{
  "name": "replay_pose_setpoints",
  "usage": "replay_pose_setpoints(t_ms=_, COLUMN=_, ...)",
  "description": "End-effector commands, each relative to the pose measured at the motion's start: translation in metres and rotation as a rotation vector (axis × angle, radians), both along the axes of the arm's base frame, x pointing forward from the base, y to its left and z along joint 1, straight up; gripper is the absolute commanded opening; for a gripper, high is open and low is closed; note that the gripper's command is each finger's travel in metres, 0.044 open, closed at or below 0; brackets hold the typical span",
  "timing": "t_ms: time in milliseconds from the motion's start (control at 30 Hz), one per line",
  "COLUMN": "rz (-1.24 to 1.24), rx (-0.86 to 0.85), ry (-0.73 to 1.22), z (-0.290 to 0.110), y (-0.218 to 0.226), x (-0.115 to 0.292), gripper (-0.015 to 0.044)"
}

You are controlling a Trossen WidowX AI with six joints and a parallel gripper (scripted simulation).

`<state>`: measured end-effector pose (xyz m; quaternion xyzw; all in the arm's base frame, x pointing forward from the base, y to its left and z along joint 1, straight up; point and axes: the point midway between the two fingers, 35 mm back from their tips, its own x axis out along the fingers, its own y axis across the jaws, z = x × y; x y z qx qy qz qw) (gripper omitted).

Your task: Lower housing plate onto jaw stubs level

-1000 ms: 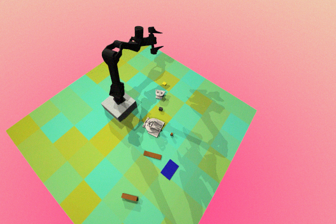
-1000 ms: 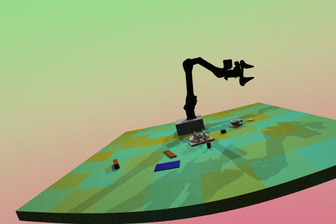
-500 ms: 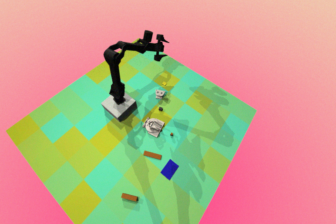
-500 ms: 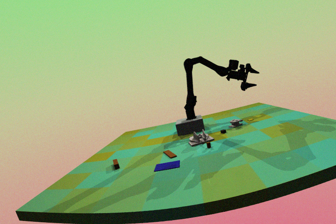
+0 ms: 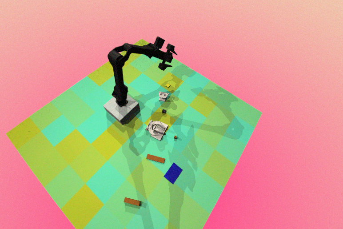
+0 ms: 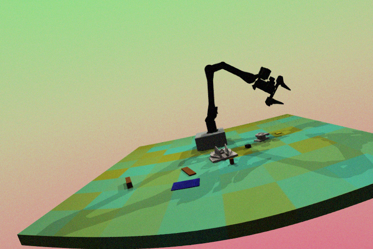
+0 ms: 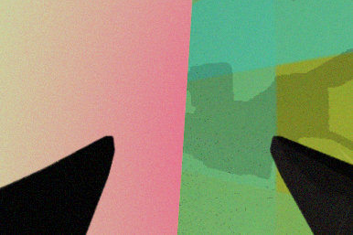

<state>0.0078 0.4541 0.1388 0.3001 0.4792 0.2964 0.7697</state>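
My gripper (image 5: 173, 60) (image 6: 286, 96) (image 7: 194, 144) is open and empty, high above the mat and clear of all parts. A small pale grey part (image 5: 163, 95) (image 6: 260, 136) stands below it in the top and exterior views, with an upper plate over a lower one and dark spots on top. It looks level, but its layers are too small to tell housing plate from jaws for certain. A larger pale grey part (image 5: 157, 129) (image 6: 223, 155) has a flat base, a round raised middle and two upright fins. The wrist view shows neither part.
A yellow tile (image 5: 167, 85) (image 6: 278, 133) and a dark block (image 5: 164, 111) (image 6: 248, 146) lie either side of the small part. A small orange-brown block (image 5: 175, 137) (image 6: 231, 161), two orange bars (image 5: 155, 158) (image 5: 132, 201) and a blue rectangle (image 5: 173, 173) (image 6: 186, 183) are farther off.
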Motion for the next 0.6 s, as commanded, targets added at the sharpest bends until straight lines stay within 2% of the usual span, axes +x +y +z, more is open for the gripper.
replay_pose_setpoints(t_ms=0, rz=-0.038, rx=-0.041, ry=0.055, z=-0.008, y=-0.005, x=0.013, gripper=0.044)
replay_pose_setpoints(t_ms=567, rz=-0.26, rx=-0.252, ry=0.294, z=-0.046, y=-0.05, x=0.065, gripper=0.044)
